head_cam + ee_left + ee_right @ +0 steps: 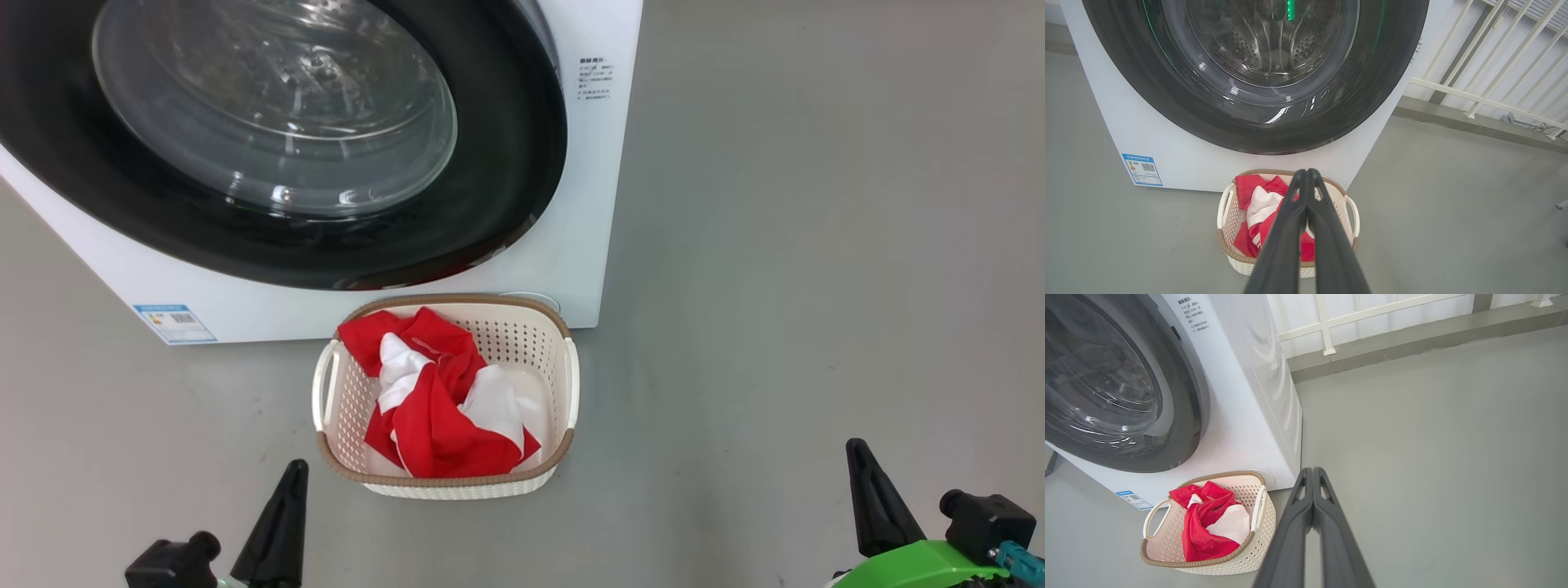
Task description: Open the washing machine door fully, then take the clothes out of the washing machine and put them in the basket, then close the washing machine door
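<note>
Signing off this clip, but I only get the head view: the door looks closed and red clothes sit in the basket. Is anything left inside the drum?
Observer: The left wrist view looks through the washing machine door glass: a bare perforated steel drum, no red fabric visible.
Operator: Are the claws holding anything?
Observer: No. In their own wrist views, the left claw and the right claw each have fingers pressed together with nothing between.
Operator: Is the door truly flush?
Observer: The right wrist view shows its rim lying flat against the washing machine front, with no gap that I can see.
</note>
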Controlling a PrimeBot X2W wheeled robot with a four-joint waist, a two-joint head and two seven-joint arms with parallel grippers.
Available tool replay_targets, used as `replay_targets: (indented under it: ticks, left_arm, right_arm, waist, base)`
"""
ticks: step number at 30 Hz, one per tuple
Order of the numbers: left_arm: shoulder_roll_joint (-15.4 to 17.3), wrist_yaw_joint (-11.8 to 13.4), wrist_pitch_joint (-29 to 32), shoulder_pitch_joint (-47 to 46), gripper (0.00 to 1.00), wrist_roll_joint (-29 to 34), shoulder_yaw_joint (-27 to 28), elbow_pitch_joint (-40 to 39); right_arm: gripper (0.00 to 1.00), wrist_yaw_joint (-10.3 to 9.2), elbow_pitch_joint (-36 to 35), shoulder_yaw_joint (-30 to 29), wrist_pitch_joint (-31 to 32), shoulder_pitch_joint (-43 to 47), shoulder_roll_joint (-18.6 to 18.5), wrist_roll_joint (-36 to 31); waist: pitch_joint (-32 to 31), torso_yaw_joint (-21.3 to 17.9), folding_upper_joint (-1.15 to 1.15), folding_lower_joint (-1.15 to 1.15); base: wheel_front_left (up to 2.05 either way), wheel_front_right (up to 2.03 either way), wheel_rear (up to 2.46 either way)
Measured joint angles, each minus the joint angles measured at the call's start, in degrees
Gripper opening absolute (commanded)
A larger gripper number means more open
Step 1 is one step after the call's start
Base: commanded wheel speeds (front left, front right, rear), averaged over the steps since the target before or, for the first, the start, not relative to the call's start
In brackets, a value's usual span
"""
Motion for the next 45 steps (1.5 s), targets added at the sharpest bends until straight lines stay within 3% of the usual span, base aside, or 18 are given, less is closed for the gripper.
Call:
replay_targets:
  ticks: [45]
  left_arm:
    - [-0.4,0.0,6.5,-0.1,0.0,-26.0,1.9,0.1]
  right_arm:
    - [0.0,0.0,-1.5,-0.2,7.4,-0.3,-0.3,26.3]
  waist:
    - [-2.5,-1.5,0.0,0.0]
  base:
    - [0.0,0.0,0.0]
